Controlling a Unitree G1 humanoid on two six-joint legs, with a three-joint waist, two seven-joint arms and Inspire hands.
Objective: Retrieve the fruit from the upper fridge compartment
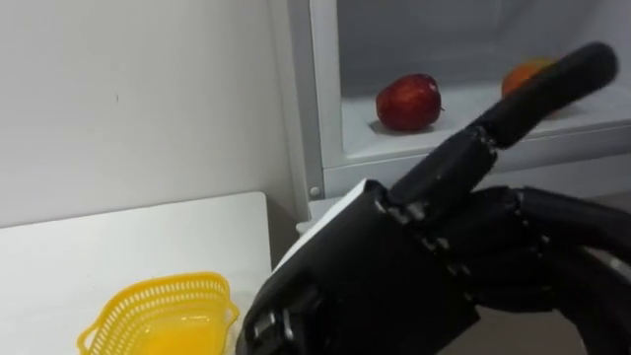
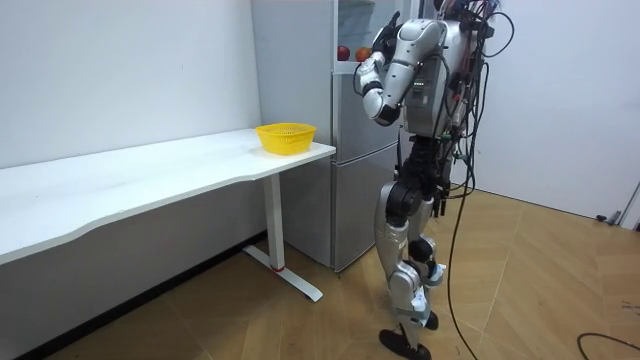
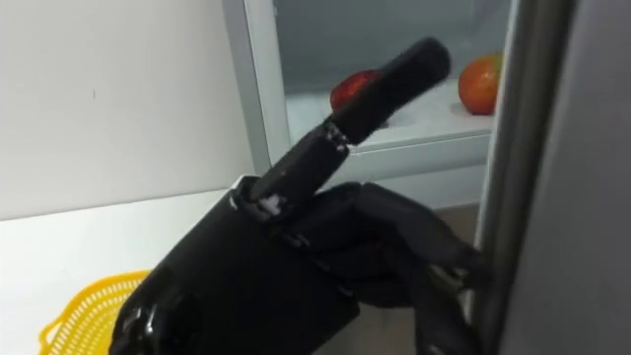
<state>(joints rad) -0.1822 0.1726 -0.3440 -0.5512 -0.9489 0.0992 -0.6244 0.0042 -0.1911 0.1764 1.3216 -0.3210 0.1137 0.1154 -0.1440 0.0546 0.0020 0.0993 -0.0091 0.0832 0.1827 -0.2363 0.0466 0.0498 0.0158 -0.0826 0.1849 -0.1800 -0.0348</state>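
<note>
The robot stands upright on the wooden floor, facing the fridge point(image 2: 350, 150) that stands just past the end of the white surface point(image 2: 150, 180). Its left arm is raised to the upper compartment.

In the eye views the left hand point(image 3: 246, 286) comes in from 7 o'clock and lies close under the camera. One finger point(image 3: 380, 89) sticks out straight toward 1 o'clock. The others are curled in narrow, hooked against the dark edge of the door point(image 3: 572, 197), which stands open at 3 o'clock. The hand holds no fruit.

An apple point(image 1: 408, 103) lies on the white shelf point(image 1: 454, 128) of the open compartment, at 12 o'clock from the hand and clear of it. An orange fruit point(image 3: 480, 84) lies on the same shelf at 3 o'clock from the apple, apart from it. In the left eye view the straight finger crosses in front of this fruit.

A yellow basket point(image 1: 163, 316) stands on the surface at 8 o'clock, near the end beside the fridge. Whether anything lies in it cannot be told.
</note>
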